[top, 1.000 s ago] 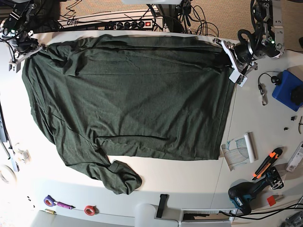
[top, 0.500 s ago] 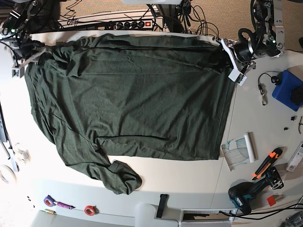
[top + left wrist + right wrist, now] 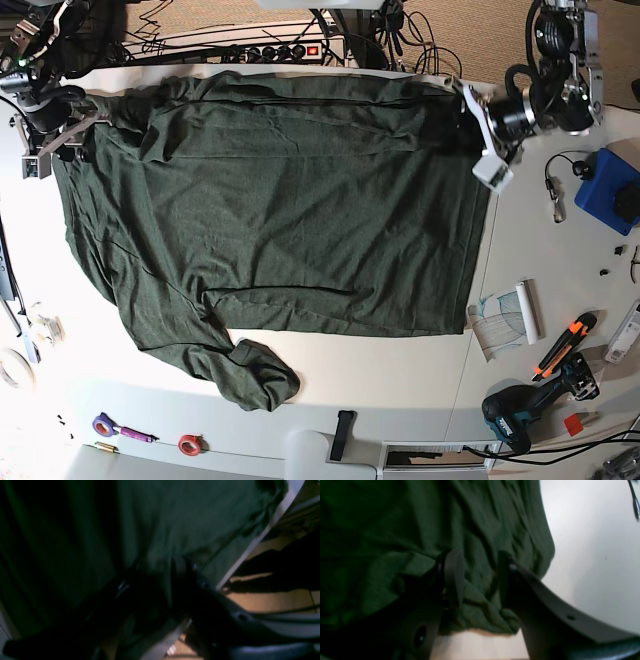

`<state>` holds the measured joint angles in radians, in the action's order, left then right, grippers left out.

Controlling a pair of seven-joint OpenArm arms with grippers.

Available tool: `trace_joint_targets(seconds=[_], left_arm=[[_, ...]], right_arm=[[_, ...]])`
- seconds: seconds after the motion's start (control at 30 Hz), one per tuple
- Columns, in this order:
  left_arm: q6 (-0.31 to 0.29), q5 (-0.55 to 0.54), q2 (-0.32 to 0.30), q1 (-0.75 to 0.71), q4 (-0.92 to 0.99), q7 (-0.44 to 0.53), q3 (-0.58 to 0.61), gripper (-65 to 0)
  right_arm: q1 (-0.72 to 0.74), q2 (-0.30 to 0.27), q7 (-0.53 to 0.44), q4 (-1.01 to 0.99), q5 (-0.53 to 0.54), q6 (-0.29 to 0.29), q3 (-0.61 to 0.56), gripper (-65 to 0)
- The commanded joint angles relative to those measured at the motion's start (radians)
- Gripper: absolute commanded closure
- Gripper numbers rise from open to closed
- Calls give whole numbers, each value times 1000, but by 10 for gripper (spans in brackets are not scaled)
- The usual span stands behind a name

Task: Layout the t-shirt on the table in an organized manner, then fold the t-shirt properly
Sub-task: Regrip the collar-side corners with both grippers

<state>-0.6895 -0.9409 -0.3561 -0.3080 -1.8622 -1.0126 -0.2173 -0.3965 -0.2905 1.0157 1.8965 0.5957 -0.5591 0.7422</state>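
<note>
The t-shirt (image 3: 290,210), dark green, lies spread across most of the table (image 3: 400,385). Its body is fairly flat, though shallow creases run across the middle. One sleeve (image 3: 255,375) is crumpled in a lump at the shirt's near corner, and the far edge is rumpled where the arms held it.

The cloth looks thin, soft and light. It will probably drape and slide rather than hold a shape, so a pull at one point would drag wrinkles through the rest. The sound places to take hold are likely the corners and seams, both at once, lifted only a little off the table so that the fabric stays taut between them.

The right gripper (image 3: 478,565) is at the shirt's far corner, on the base view's left. Its jaws are part open, with no fabric pinched between them. The left gripper (image 3: 160,566) is at the opposite far corner. Its wrist view is dark and blurred, but cloth shows beyond the gap between the jaws, which are part open.

Beyond the left gripper's side of the shirt lie a blue case (image 3: 605,190), an orange knife (image 3: 565,345) and a drill (image 3: 520,410), all apart from the cloth. Past its far edge runs a power strip (image 3: 270,50).
</note>
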Motion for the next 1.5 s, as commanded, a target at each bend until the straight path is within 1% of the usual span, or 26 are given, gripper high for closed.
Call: trace_joint_targets(seconds=[0.0, 0.07, 0.13, 0.23, 0.3, 0.37, 0.43, 0.53, 0.6, 0.7, 0.73, 0.83, 0.93, 1.07, 1.1, 1.17, 1.33, 1.4, 1.43, 1.47], left_arm=[[-9, -42, 2, 13, -28, 19, -2, -192], [-9, -52, 17, 34, -51, 19, -2, -198], [-9, -61, 33, 53, -74, 19, -2, -220], [-9, -63, 50, 64, -118, 18, -1, -236], [-9, -61, 48, 64, -145, 14, -1, -235], [-9, -61, 49, 61, -159, 13, -1, -236], [-9, -61, 49, 58, -162, 9, -1, -236], [-9, -61, 48, 58, -162, 2, -1, -236], [-9, -61, 48, 58, -162, -2, -1, -245], [-9, -61, 48, 58, -162, -6, -1, -248], [-9, -61, 48, 58, -162, -5, -1, -248], [-9, -61, 43, 59, -162, -5, -1, -248], [-9, -61, 42, 58, -162, -6, -1, -248], [-9, -61, 42, 58, -162, -9, -1, -248], [-9, -61, 42, 58, -162, -11, -1, -248], [-9, -61, 42, 58, -161, -13, -1, -248], [-9, -61, 43, 58, -161, -13, -1, -248], [-9, -60, 43, 58, -161, -13, -1, -248], [-9, -61, 43, 58, -161, -13, -1, -248], [-9, -60, 43, 56, -161, -13, -1, -248]], right_arm=[[0, -17, -28, 17, 28, -14, 29, -226], [0, -17, -28, 17, 77, -44, 74, -226], [0, -17, -11, 17, 135, -68, 122, -226], [-10, -14, 42, 17, 245, -109, 194, -226], [-11, 5, 93, 16, 322, -139, 240, -226], [-18, 34, 145, 16, 392, -139, 280, -226], [-44, 64, 159, 14, 435, -139, 302, -226], [-90, 98, 158, -2, 435, -139, 307, -226], [-108, 103, 159, -33, 432, -139, 307, -228], [-110, 101, 159, -117, 425, -139, 307, -282], [-106, 99, 159, -150, 434, -139, 307, -288], [-94, 93, 159, -241, 461, -139, 307, -288], [-72, 92, 159, -305, 464, -139, 307, -288], [-47, 76, 159, -386, 460, -116, 307, -288], [-40, 70, 159, -402, 457, -100, 307, -288], [-32, 60, 156, -426, 454, -74, 307, -288], [-32, 59, 140, -428, 453, -72, 307, -288], [-33, 59, 148, -428, 498, -72, 308, -288], [-33, 61, 165, -426, 531, -81, 314, -288], [-33, 64, 182, -421, 564, -106, 321, -288]])
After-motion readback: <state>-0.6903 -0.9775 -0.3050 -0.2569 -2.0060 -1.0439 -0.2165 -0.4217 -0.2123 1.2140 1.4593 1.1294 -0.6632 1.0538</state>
